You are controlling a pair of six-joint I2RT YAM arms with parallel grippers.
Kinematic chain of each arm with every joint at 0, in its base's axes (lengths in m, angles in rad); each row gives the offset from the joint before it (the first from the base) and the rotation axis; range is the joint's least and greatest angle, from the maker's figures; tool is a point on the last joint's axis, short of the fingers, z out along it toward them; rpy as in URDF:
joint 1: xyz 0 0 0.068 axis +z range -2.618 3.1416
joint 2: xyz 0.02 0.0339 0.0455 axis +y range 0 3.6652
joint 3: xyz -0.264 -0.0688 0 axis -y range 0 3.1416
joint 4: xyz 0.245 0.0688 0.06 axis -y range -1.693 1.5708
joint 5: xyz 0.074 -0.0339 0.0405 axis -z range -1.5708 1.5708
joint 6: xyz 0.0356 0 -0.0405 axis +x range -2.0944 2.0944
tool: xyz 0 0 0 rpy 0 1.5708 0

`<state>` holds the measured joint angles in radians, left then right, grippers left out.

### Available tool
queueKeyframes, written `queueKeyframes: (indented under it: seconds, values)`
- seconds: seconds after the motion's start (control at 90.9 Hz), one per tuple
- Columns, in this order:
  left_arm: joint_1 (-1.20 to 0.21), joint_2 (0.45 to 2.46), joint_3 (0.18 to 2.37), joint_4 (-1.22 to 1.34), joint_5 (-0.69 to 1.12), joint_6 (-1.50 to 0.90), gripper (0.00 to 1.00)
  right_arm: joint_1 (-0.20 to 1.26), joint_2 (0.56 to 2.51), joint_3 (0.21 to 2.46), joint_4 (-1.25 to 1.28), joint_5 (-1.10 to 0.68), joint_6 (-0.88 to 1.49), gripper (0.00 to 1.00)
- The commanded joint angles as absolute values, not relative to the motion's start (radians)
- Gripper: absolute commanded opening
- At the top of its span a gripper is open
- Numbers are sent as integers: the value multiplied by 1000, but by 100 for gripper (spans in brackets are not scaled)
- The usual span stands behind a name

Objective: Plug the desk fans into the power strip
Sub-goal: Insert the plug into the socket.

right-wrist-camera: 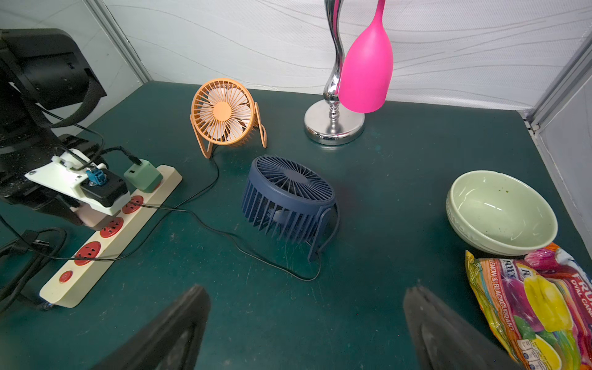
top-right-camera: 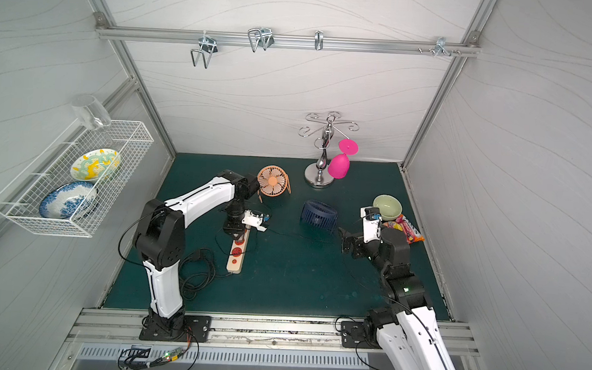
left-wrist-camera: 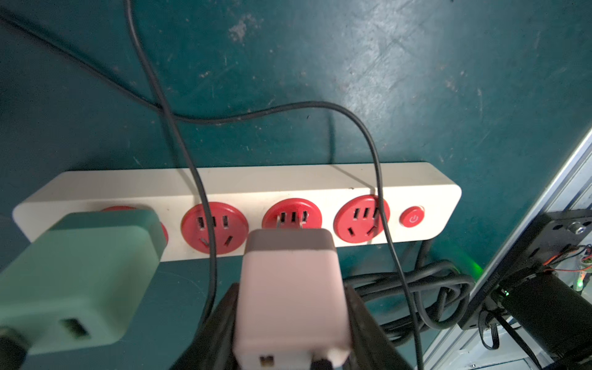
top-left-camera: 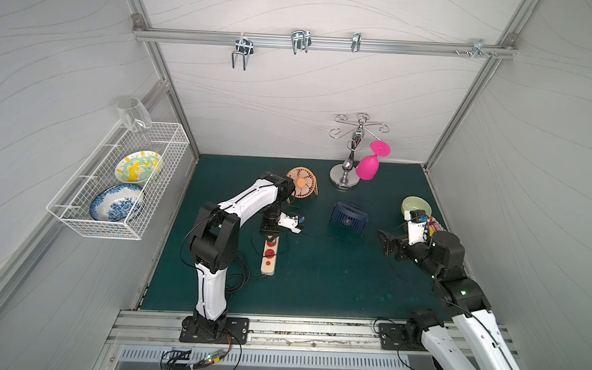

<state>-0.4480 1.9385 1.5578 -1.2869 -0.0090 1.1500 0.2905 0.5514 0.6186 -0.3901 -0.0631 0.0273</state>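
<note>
The cream power strip (top-left-camera: pixel 269 259) (top-right-camera: pixel 238 252) (left-wrist-camera: pixel 288 182) (right-wrist-camera: pixel 109 238) lies on the green mat, with a green adapter (left-wrist-camera: pixel 80 282) (right-wrist-camera: pixel 142 175) plugged into its end socket. My left gripper (top-left-camera: pixel 270 238) (top-right-camera: pixel 238 236) (left-wrist-camera: pixel 290 288) is shut on a pale pink plug adapter (left-wrist-camera: pixel 290 307). The adapter's prongs meet the slots of the third socket (left-wrist-camera: pixel 293 217), and its face stands a little off the socket. An orange desk fan (top-left-camera: pixel 301 182) (right-wrist-camera: pixel 224 112) and a navy desk fan (top-left-camera: pixel 348 219) (right-wrist-camera: pixel 288 198) stand behind, their thin black cords trailing toward the strip. My right gripper (top-left-camera: pixel 385 242) (top-right-camera: pixel 345 242) (right-wrist-camera: pixel 307 294) hovers open and empty to the right.
A chrome stand with a hanging pink glass (top-left-camera: pixel 368 167) is at the back. A green bowl (top-left-camera: pixel 415 206) (right-wrist-camera: pixel 499 211) and a candy bag (right-wrist-camera: pixel 538 307) lie at the right. The strip's thick cord (top-right-camera: pixel 196 271) coils by the left arm's base. A wire basket (top-left-camera: pixel 120 183) hangs on the left wall.
</note>
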Motion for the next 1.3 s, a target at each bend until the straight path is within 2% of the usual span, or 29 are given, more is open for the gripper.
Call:
queueKeyframes:
  seconds: [0.0, 0.429, 0.836, 1.288]
  values:
    - [-457, 1957, 1572, -1325, 11, 1146, 3, 298, 541, 604, -359, -56, 16, 99]
    - [-460, 1994, 1555, -1271, -79, 1145, 3, 299, 538, 603, -356, -55, 15, 99]
    - [-510, 2023, 1518, -1229, -62, 1097, 2, 301, 534, 602, -358, -53, 15, 99]
    - [-498, 2019, 1419, -1171, -86, 1110, 0, 301, 538, 602, -358, -54, 14, 99]
